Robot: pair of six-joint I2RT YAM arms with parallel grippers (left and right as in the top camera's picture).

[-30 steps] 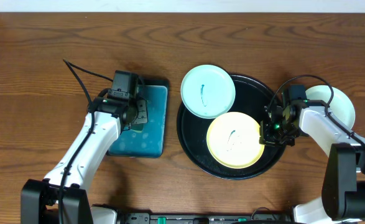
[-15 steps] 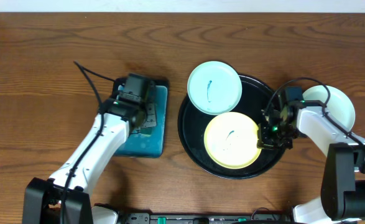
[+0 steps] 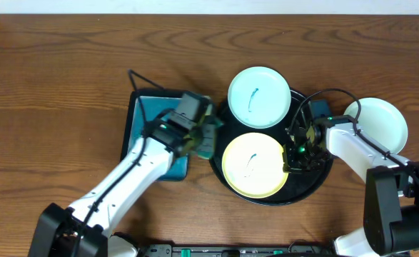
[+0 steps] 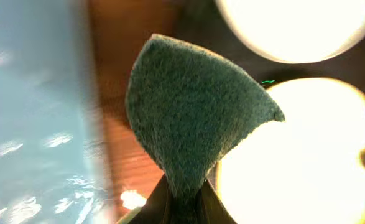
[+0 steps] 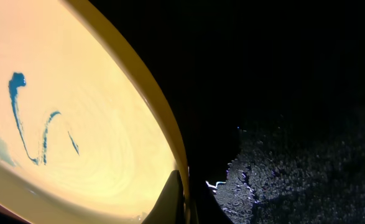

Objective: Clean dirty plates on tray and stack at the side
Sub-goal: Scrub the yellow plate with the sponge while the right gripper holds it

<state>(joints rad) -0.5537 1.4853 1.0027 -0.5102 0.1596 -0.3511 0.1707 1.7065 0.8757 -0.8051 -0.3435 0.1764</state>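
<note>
The black tray (image 3: 268,198) holds a pale yellow plate (image 3: 255,164) with a thin teal scribble. A mint-white plate (image 3: 259,96) with a teal mark rests on the tray's far rim. Another mint-white plate (image 3: 380,121) lies on the table to the right of the tray. My right gripper (image 3: 293,160) is shut on the yellow plate's right rim, seen close in the right wrist view (image 5: 183,200) with the plate (image 5: 76,106). My left gripper (image 3: 195,132) is shut on a green sponge (image 4: 194,118), held at the tray's left edge beside the yellow plate (image 4: 294,155).
A rectangular teal tray (image 3: 141,121) lies left of the black tray, partly under my left arm; it also shows in the left wrist view (image 4: 33,112). The black tray's floor (image 5: 294,93) fills the right of the right wrist view. A cable loops over my right arm.
My left arm has swung right from the teal tray to the black tray's left edge with the sponge. My right gripper has pulled the yellow plate a little left.
</note>
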